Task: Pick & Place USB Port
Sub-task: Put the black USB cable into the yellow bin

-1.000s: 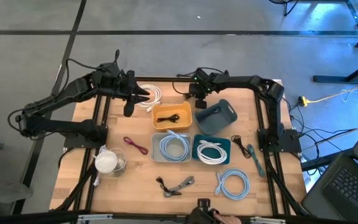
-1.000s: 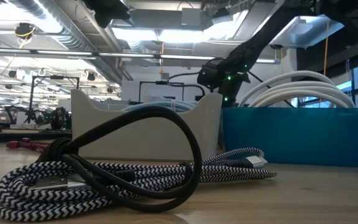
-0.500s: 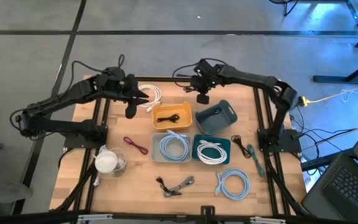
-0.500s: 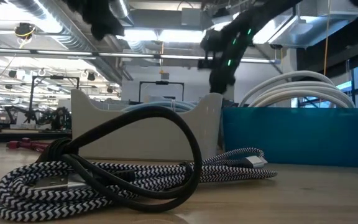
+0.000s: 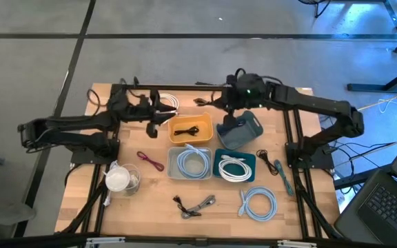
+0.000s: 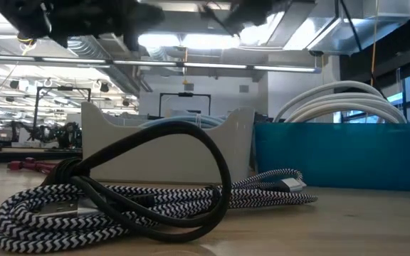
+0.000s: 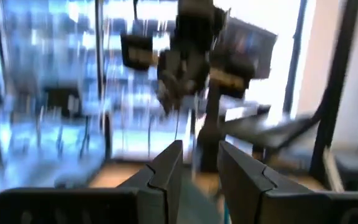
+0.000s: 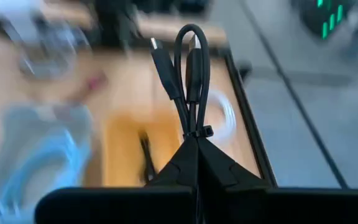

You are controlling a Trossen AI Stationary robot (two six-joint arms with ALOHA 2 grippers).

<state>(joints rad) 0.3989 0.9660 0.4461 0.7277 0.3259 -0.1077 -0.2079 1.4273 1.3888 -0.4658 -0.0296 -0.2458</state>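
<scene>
The right gripper's [image 8: 197,146] fingers [image 8: 176,165] are pressed together on a small bundle of black cable [image 8: 188,74], pinching it just below the tie so that the folded loop and its plug end stand up free of the tips. In the high view this gripper [image 5: 231,110] hangs near the middle of the bench's far edge, over the gap between the yellow bin [image 5: 191,129] and the dark blue bin [image 5: 240,131].

The left gripper's [image 7: 199,163] fingers [image 7: 166,167] stand slightly apart with nothing between them; it hovers [image 5: 156,114] toward the far left part of the bench, just beside the coiled white cable [image 5: 170,105].

The grip looks thin: only the narrow waist of the bundle is held, so a quick swing could let the loose loop whip and the cable slide out, dropping short of a bin. The yellow bin already holds a black cable [image 5: 187,129], and the two bins sit close together, so a release slightly off line could land the bundle on a rim or in the wrong bin. The two grippers are also fairly near each other along the far edge, and a crossing move risks contact.
</scene>
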